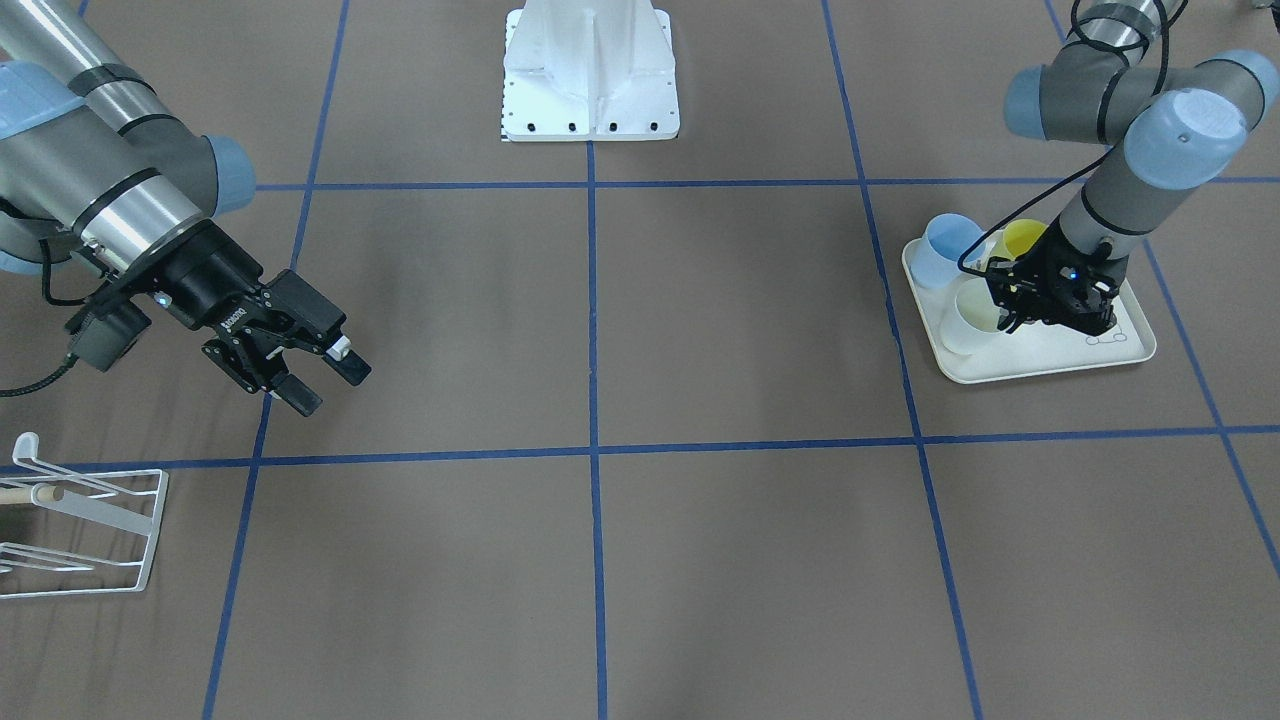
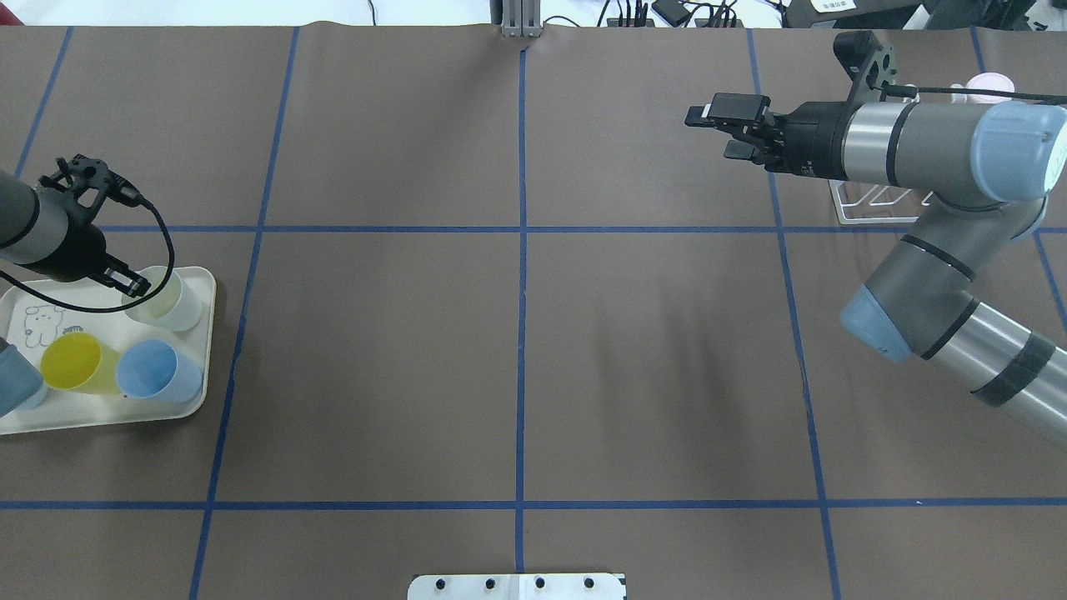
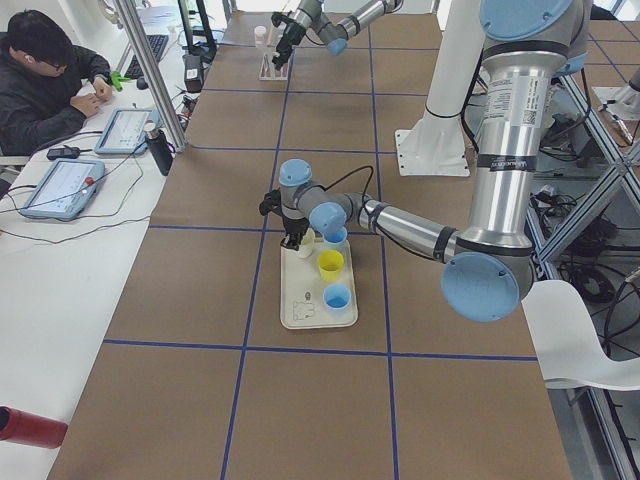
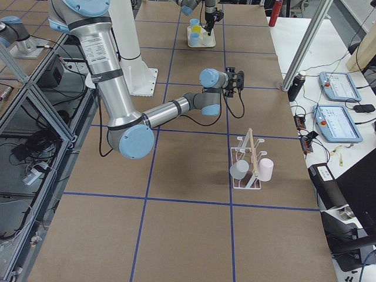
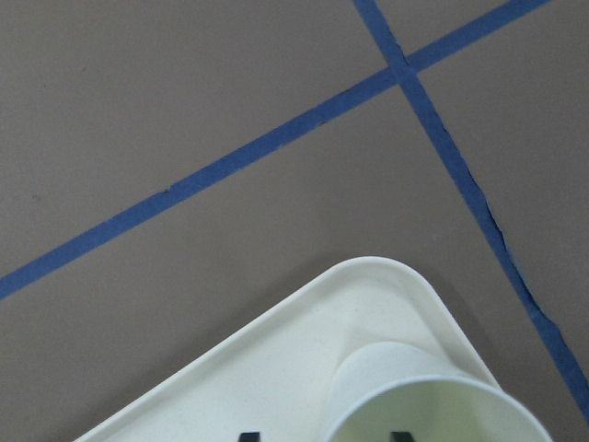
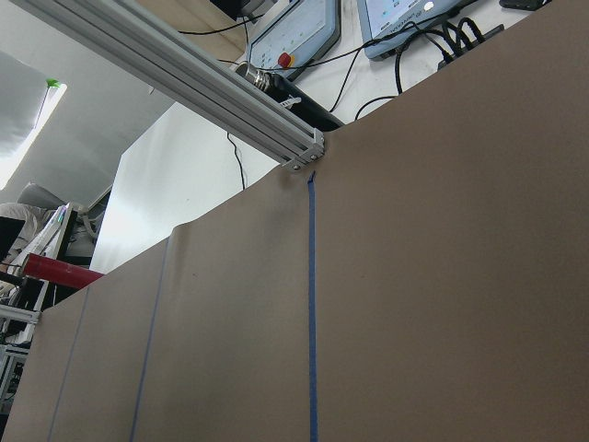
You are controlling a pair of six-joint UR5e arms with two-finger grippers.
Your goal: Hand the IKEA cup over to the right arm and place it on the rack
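Left pincer (image 2: 137, 287) straddles pale cup (image 2: 179, 308) rim — one finger inside.

Surface: one long table (image 2: 375, 375) covered wholly in flat brown paper (image 2: 667, 108)
Markings: blue tape lines (image 2: 521, 333) divide the paper into large squares, two lines running along the table and several across it
Robot's left end: a cream tray (image 1: 1060, 355) with rounded corners lies flat inside one square, one corner near a crossing of two tape lines
Robot's right end: a white wire rack (image 4: 254, 157) with a light wooden rod stands on the paper, just beside a tape line
Robot's side, middle: a white pedestal (image 1: 590, 80) with a bolted foot sits on the centre line
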